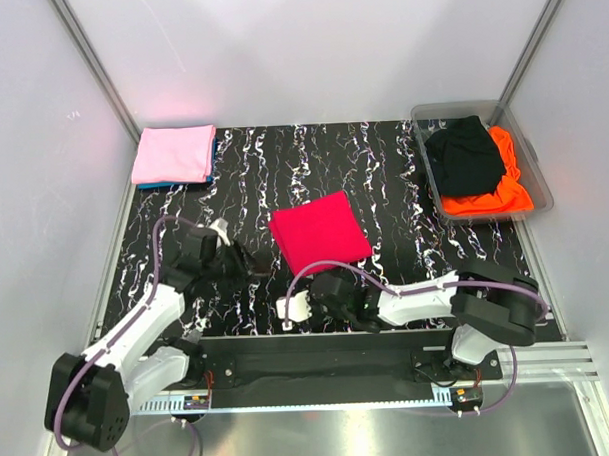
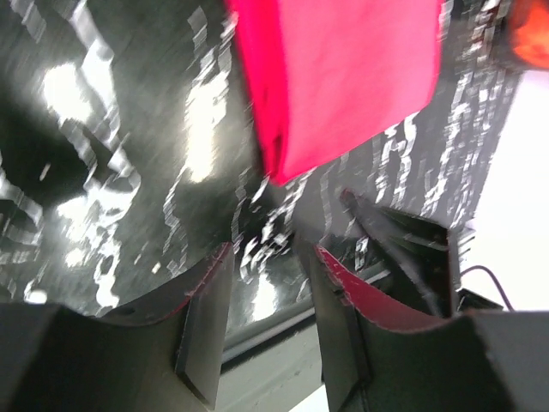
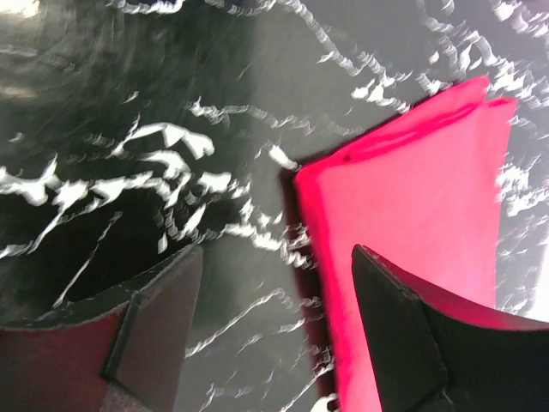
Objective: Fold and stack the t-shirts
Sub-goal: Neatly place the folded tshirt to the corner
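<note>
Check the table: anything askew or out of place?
The folded crimson-red cloth t-shirt lies in the middle of the black marbled table, turned askew to its edges, unlike the squarely placed folded light pink t-shirt far left. Nothing looks spilled or damaged.

Plain white walls (image 1: 308, 48) enclose a black, white-veined marbled table (image 1: 383, 175) under soft, even light.

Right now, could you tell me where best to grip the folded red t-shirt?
Probably its near edge, from the near side: the red t-shirt lies flat and folded square, and that edge shows as a thick closed fold facing the open right gripper.
</note>
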Motion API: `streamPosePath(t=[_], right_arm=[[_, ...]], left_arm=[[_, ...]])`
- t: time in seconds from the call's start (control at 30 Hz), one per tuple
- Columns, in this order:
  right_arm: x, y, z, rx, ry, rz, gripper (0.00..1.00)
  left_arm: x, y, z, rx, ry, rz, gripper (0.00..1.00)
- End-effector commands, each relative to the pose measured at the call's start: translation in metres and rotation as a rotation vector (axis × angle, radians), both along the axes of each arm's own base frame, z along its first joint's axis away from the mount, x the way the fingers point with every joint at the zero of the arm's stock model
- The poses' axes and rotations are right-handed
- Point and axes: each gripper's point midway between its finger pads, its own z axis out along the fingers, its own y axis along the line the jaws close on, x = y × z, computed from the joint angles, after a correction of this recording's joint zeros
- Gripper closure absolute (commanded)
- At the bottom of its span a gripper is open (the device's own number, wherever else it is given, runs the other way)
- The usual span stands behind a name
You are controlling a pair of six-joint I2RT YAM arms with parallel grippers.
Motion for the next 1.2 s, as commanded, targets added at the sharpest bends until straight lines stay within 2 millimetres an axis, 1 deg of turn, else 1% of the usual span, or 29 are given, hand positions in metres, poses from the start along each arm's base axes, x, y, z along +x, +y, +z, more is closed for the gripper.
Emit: streamPosePath(t=[0.0, 0.2, 0.23, 0.27, 0.3, 0.33, 0.37, 0.4, 0.5, 0.53, 0.57, 0.63, 0.7, 0.73, 0.83, 0.87, 0.93, 0.97, 1.0, 1.03, 1.1, 1.13, 1.17], right_arm=[[0.006, 0.002, -0.013, -0.013, -0.069, 0.041, 0.23], [0.019, 0.012, -0.023, -0.037, -0.081, 0.069, 0.27], [0.022, 0.01, -0.03, -0.051, -0.073, 0.061, 0.3], [0.029, 0.011, -0.03, -0.042, -0.07, 0.045, 0.32], [0.03, 0.011, -0.032, -0.041, -0.059, 0.045, 0.48], [0.032, 0.012, -0.034, -0.041, -0.052, 0.044, 0.58], [0.036, 0.009, -0.036, -0.048, -0.05, 0.038, 0.67], [0.038, 0.008, -0.037, -0.049, -0.046, 0.035, 0.71], [0.039, 0.004, -0.04, -0.048, -0.016, 0.038, 0.7], [0.04, 0.006, -0.039, -0.045, -0.014, 0.04, 0.65], [0.041, 0.007, -0.038, -0.041, -0.011, 0.033, 0.64], [0.044, 0.011, -0.039, -0.039, -0.007, 0.028, 0.63], [0.043, 0.015, -0.039, -0.033, 0.017, 0.038, 0.64], [0.041, 0.018, -0.038, -0.029, 0.027, 0.048, 0.65], [0.041, 0.019, -0.037, -0.027, 0.042, 0.045, 0.73], [0.041, 0.02, -0.037, -0.022, 0.053, 0.039, 0.83], [0.044, 0.021, -0.033, -0.005, 0.069, 0.025, 0.92], [0.044, 0.02, -0.033, -0.01, 0.079, 0.02, 1.0], [0.045, 0.021, -0.028, -0.002, 0.074, 0.018, 1.0], [0.047, 0.022, -0.023, 0.005, 0.071, 0.015, 1.0], [0.047, 0.022, -0.012, 0.022, 0.066, 0.013, 1.0], [0.048, 0.023, -0.004, 0.035, 0.06, 0.008, 1.0], [0.05, 0.021, 0.0, 0.038, 0.056, 0.006, 1.0]], left_arm=[[-0.017, 0.009, -0.005, -0.029, 0.046, 0.043, 0.54], [-0.024, 0.03, 0.0, -0.007, 0.049, 0.133, 0.52], [-0.025, 0.035, 0.0, 0.0, 0.058, 0.155, 0.52], [-0.025, 0.037, 0.0, -0.002, 0.066, 0.171, 0.52], [-0.025, 0.038, 0.0, -0.003, 0.071, 0.183, 0.51], [-0.025, 0.04, 0.0, -0.006, 0.079, 0.197, 0.5], [-0.026, 0.041, 0.0, -0.009, 0.089, 0.208, 0.49], [-0.025, 0.041, 0.001, -0.015, 0.092, 0.21, 0.49], [-0.024, 0.041, 0.006, -0.026, 0.084, 0.208, 0.48], [-0.023, 0.042, 0.006, -0.024, 0.084, 0.209, 0.48], [-0.023, 0.043, 0.006, -0.02, 0.079, 0.209, 0.47], [-0.022, 0.044, 0.007, -0.019, 0.079, 0.212, 0.47], [-0.021, 0.044, 0.006, -0.018, 0.089, 0.211, 0.46], [-0.02, 0.044, 0.006, -0.016, 0.093, 0.212, 0.46], [-0.018, 0.043, 0.004, -0.015, 0.109, 0.205, 0.44], [-0.017, 0.042, 0.004, -0.019, 0.112, 0.201, 0.43], [-0.015, 0.038, 0.003, -0.04, 0.13, 0.184, 0.35], [-0.014, 0.036, 0.001, -0.049, 0.134, 0.183, 0.28], [-0.009, 0.033, 0.004, -0.068, 0.111, 0.174, 0.22], [-0.008, 0.03, 0.005, -0.093, 0.12, 0.17, 0.17], [-0.004, 0.023, 0.004, -0.135, 0.12, 0.156, 0.1], [0.003, 0.017, 0.006, -0.176, 0.114, 0.149, 0.04], [0.004, 0.015, 0.002, -0.191, 0.126, 0.15, 0.02]])
